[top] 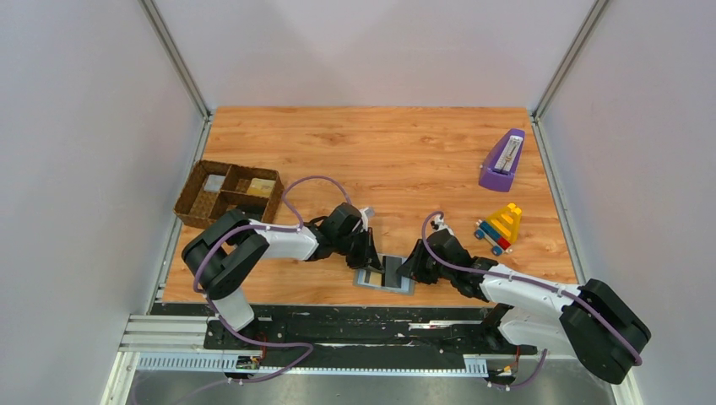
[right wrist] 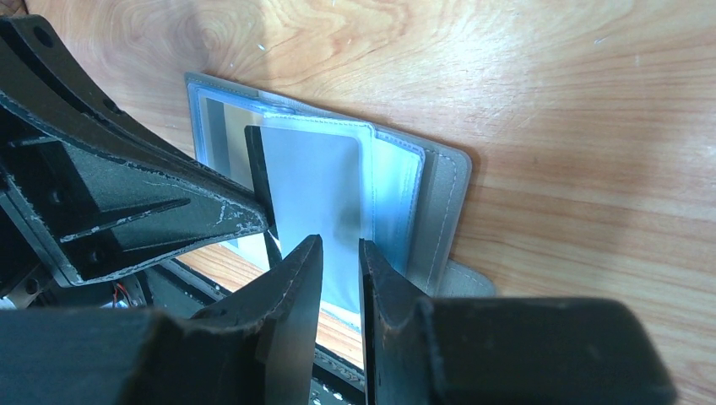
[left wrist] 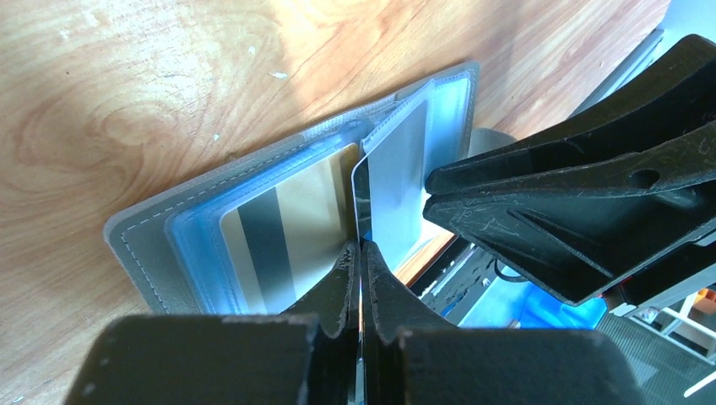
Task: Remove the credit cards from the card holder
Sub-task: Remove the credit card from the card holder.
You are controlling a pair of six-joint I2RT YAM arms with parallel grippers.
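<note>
The card holder (top: 384, 277) lies open near the table's front edge, grey outside (left wrist: 139, 245) and pale blue inside (right wrist: 443, 194). A gold card with a dark stripe (left wrist: 291, 215) sits in its left pocket. My left gripper (top: 369, 253) (left wrist: 360, 253) is shut on the edge of a thin dark-edged card (left wrist: 361, 198) that sticks a little out of its sleeve. A pale sleeve page (left wrist: 401, 156) (right wrist: 317, 186) is lifted beside it. My right gripper (top: 411, 266) (right wrist: 339, 249) has its jaws a narrow gap apart over that page, clamping nothing that I can see.
A brown woven divided tray (top: 228, 194) stands at the left with flat pieces in its compartments. A purple wedge-shaped object (top: 502, 160) and a colourful block toy (top: 500, 226) sit at the right. The metal rail (top: 338, 321) runs just in front of the holder.
</note>
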